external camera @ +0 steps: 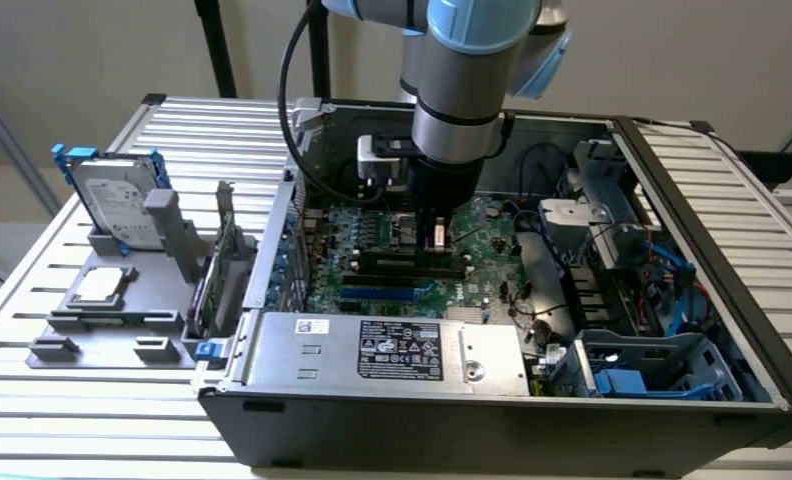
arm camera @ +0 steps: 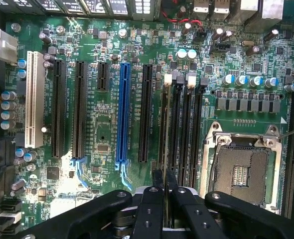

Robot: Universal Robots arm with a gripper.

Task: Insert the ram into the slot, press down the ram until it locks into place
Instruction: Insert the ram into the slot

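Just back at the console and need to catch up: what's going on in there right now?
The arm reaches down into the open computer case. Its pincer is shut on the memory stick, held edge-on over the four black memory slots, at the one nearest the blue slot. Whether it is seated or locked cannot be told.

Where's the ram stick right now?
In the wrist view, the ram is pinched in the claw over the black memory slots, between the blue slot and processor socket.
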